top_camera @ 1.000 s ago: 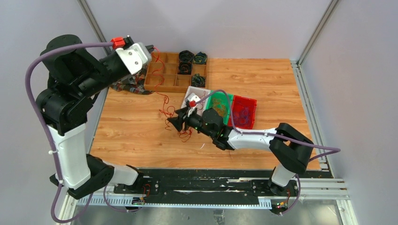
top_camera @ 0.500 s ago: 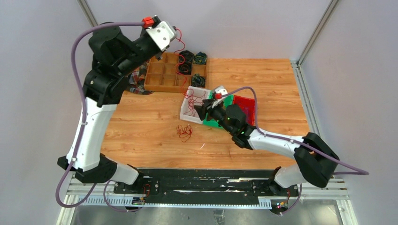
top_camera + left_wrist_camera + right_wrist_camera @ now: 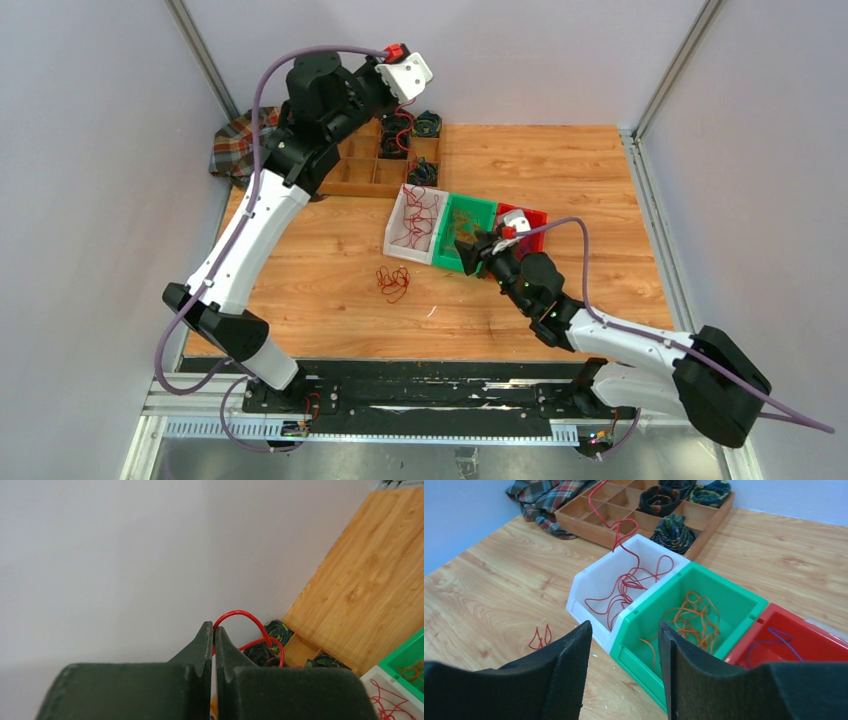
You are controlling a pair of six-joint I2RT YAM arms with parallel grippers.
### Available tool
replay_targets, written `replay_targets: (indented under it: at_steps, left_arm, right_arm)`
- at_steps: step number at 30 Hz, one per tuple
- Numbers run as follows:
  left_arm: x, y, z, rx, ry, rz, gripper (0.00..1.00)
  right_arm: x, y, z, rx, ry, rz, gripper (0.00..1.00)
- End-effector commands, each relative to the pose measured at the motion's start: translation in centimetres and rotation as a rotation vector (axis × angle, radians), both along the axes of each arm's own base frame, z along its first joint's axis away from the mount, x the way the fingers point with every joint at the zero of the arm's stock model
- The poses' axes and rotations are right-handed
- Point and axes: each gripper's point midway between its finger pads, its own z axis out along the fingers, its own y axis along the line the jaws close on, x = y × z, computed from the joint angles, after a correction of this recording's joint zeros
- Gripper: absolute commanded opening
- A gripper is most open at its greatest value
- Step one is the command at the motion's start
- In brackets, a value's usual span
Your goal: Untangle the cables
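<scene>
My left gripper [image 3: 214, 627] is shut on a red wire [image 3: 250, 617] and holds it high near the back wall, above the wooden tray; it shows in the top view [image 3: 408, 98]. The wire hangs down into the white bin [image 3: 393, 235], where red wires [image 3: 624, 585] lie. Orange wires [image 3: 691, 615] lie in the green bin [image 3: 634, 645]. A purple wire [image 3: 779, 640] lies in the red bin [image 3: 749, 650]. A small bunch of red wire [image 3: 393, 283] lies on the table. My right gripper [image 3: 624, 625] is open and empty at the green bin's near edge [image 3: 470, 245].
A wooden compartment tray [image 3: 360, 165] with dark coiled rolls [image 3: 398, 122] stands at the back. A plaid cloth [image 3: 240, 140] lies at its left. The three bins stand side by side at the table's middle right.
My left arm has swung right and down with the red wire, from the tray's left to its back right. My right gripper has moved right from the red bunch to the green bin.
</scene>
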Motion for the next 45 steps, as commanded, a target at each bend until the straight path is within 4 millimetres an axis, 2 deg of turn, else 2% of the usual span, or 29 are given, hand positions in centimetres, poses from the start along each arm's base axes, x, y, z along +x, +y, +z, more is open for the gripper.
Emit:
replay_targets:
  at_steps: [1,5,6,10,15,24,28,33,35,37,40,45]
  left_arm:
    - [0.6,0.1,1.0,-0.01,-0.069,0.04,0.0]
    - [0.9,-1.0,-3.5,0.016,0.046,0.047,0.0]
    - [1.0,-1.3,-5.5,0.029,0.089,0.053,0.0]
    - [0.4,-2.5,-10.9,0.044,0.235,0.046,0.0]
    - [-0.2,-3.5,-15.6,0.073,0.358,0.051,0.0]
    - [1.7,-3.1,-23.8,0.25,0.408,0.105,0.0]
    - [3.9,-2.3,-26.2,0.321,0.383,0.159,0.0]
    - [8.3,-1.1,-25.3,0.344,0.332,0.241,0.0]
    - [8.9,-1.0,-26.5,0.358,0.367,0.234,0.0]
    - [8.2,-1.0,-28.3,0.377,0.422,0.202,0.0]
    - [6.1,-1.5,-31.7,0.415,0.494,0.125,0.0]
    - [3.8,-1.2,-36.4,0.512,0.582,0.079,0.0]
  right_arm:
    - [0.0,-2.9,0.3,0.014,-0.042,-0.095,0.51]
    - [-0.2,-4.7,-0.5,0.017,-0.051,-0.157,0.51]
    - [-0.2,-4.9,-0.9,0.016,-0.049,-0.168,0.51]
    - [0.7,-5.0,-1.7,-0.017,-0.039,-0.196,0.51]
    - [1.3,-4.9,-2.9,-0.03,-0.023,-0.217,0.51]
    - [1.0,-5.8,-4.0,0.024,-0.018,-0.239,0.5]
    - [1.1,-6.8,-4.4,0.079,-0.007,-0.254,0.5]
    - [1.5,-7.6,-4.9,0.118,0.012,-0.265,0.5]
    - [1.6,-7.5,-4.9,0.122,0.012,-0.264,0.5]
    - [1.6,-7.6,-5.0,0.124,0.012,-0.266,0.5]
    - [1.6,-7.7,-5.1,0.129,0.015,-0.269,0.5]
    - [1.6,-7.6,-5.1,0.132,0.014,-0.262,0.5]
